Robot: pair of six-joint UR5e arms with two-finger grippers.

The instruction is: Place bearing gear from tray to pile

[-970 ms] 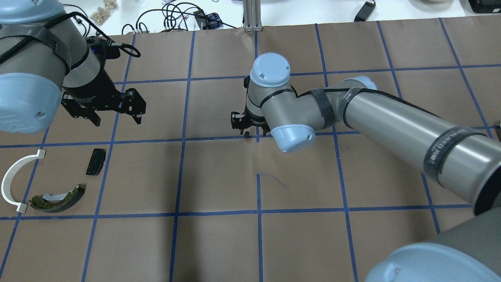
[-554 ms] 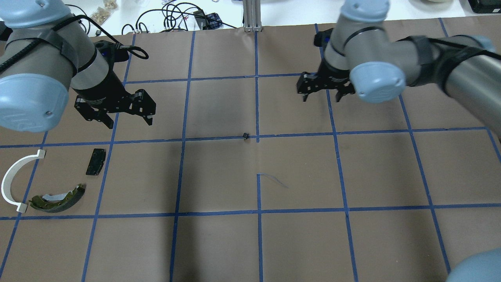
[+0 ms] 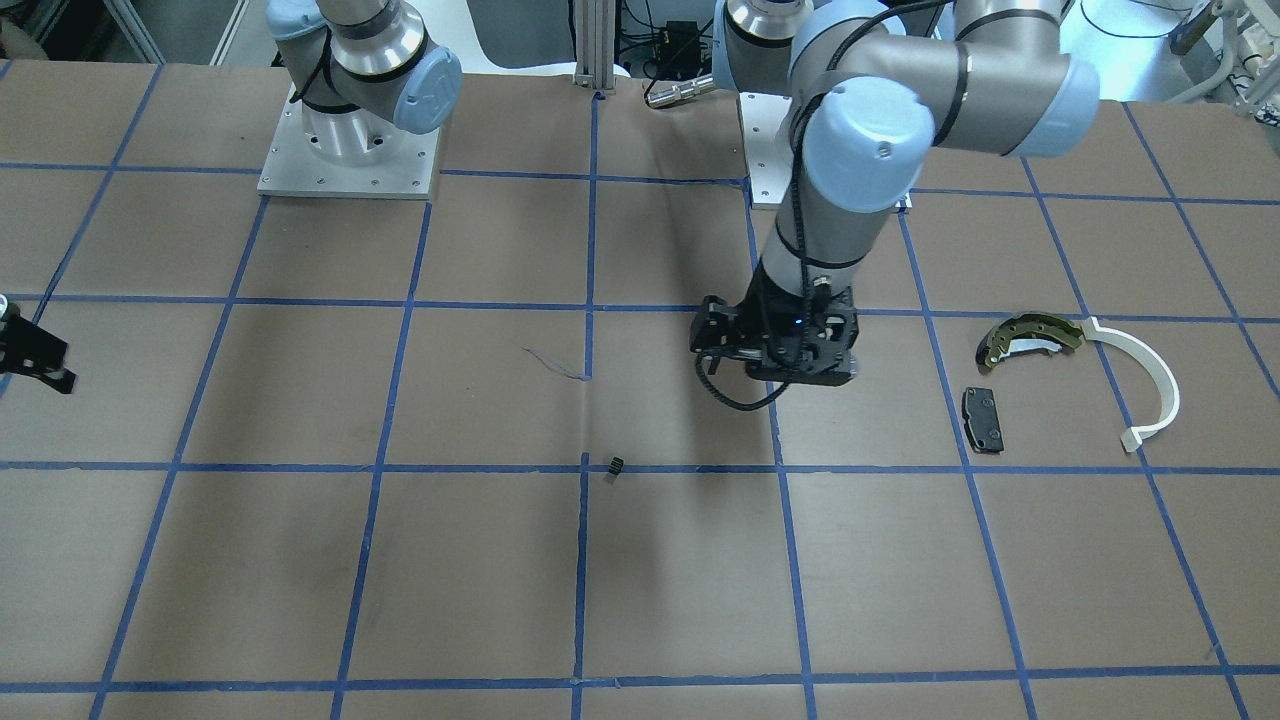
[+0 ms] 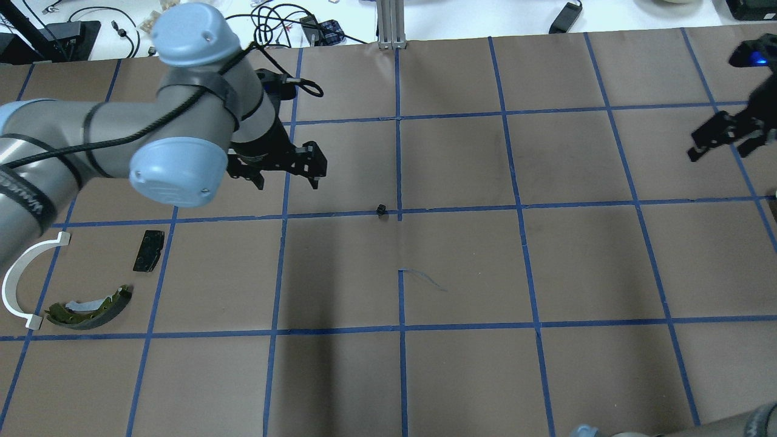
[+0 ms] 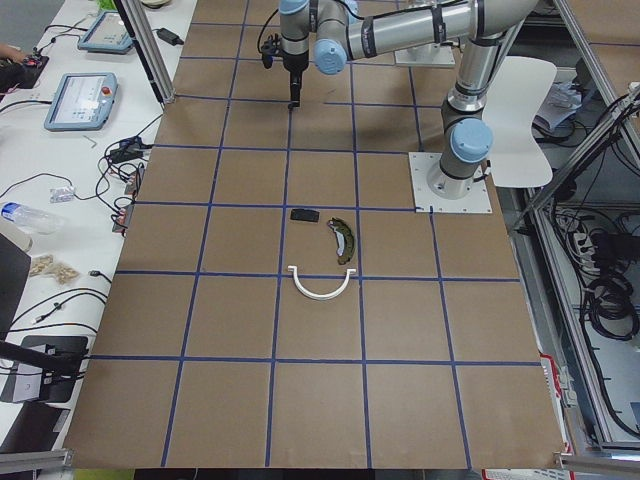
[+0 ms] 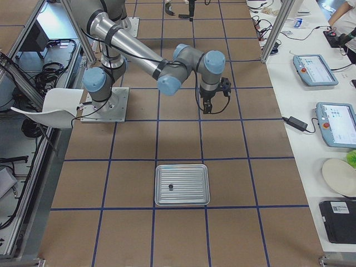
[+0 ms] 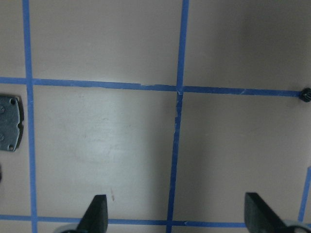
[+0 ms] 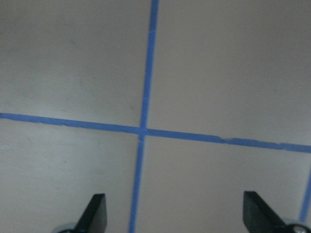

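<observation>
Pile (image 4: 73, 318): white arc (image 4: 7, 291), brake shoe (image 4: 115, 301), black pad (image 4: 149, 250), grouped far left.
Left gripper (image 4: 288, 182): stood spread wide, empty.
Bearing gear (image 4: 381, 210): lay on tape line (image 4: 340, 213) at table (image 4: 461, 273) centre, well apart from those parts.
Right gripper (image 4: 722, 145): stood spread wide, empty, far right.

Parts count: one tray (image 6: 194, 193) holding one small dark piece (image 6: 171, 186); one bearing gear (image 4: 381, 210), one brake shoe (image 3: 1040, 325), one white arc (image 3: 1170, 392), one black pad (image 4: 149, 250).

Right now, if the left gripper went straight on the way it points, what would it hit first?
Probably the brown paper-covered table: the left gripper points down at paper by a blue tape crossing. The small black round gear lies off to one side, the black rectangular pad to the other.
</observation>
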